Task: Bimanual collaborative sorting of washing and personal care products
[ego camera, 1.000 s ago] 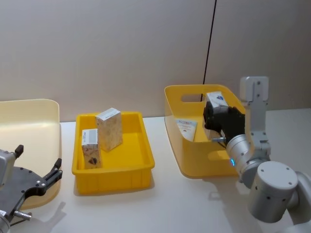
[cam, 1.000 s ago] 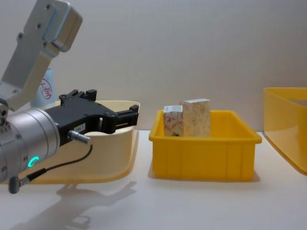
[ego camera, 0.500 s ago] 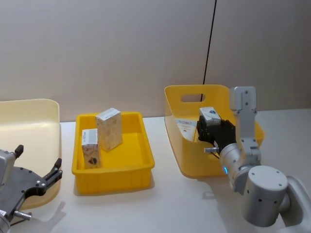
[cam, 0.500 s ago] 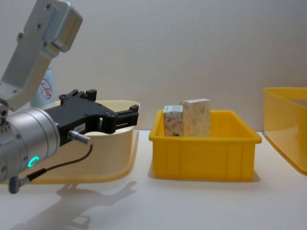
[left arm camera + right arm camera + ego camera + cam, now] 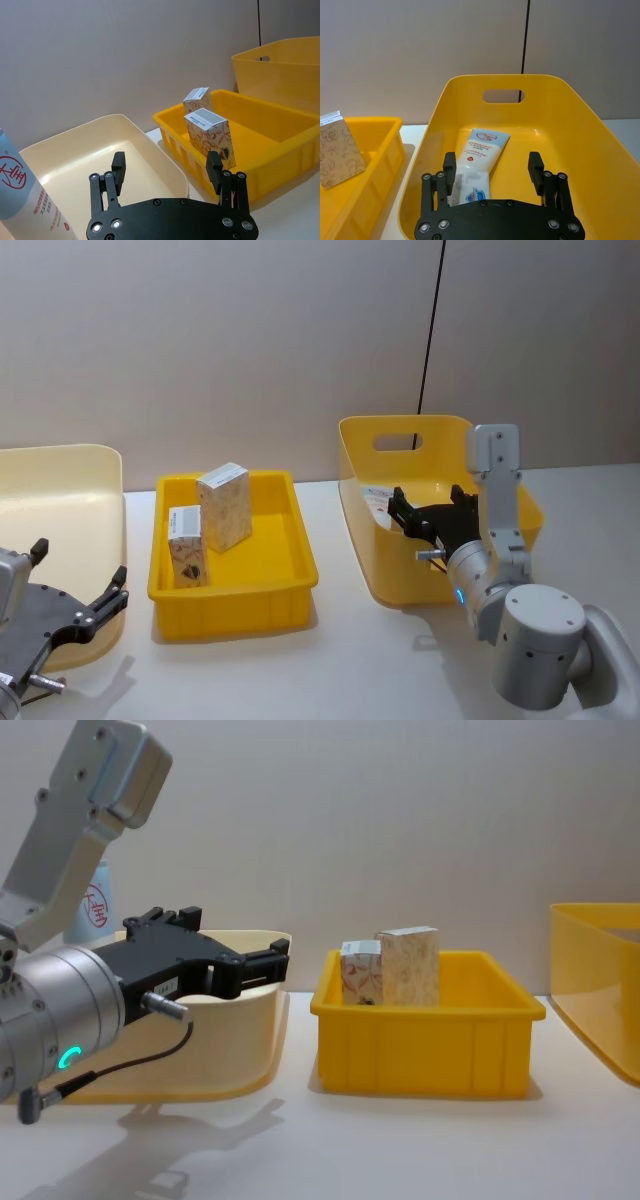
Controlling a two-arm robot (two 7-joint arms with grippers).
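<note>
A light-blue and white tube (image 5: 482,156) lies flat on the floor of the tall yellow bin (image 5: 580,135), with a small white carton (image 5: 472,187) touching its lower end. The right tool (image 5: 492,170) hangs just above them with its fingers spread apart, grasping nothing. Two beige cartons (image 5: 224,505) (image 5: 186,546) stand upright in the low yellow tray (image 5: 290,585) in the middle of the bench (image 5: 350,660). The left tool (image 5: 166,172) is also released, hovering over the near rim of the cream bin (image 5: 100,150), where another tube (image 5: 25,200) stands.
</note>
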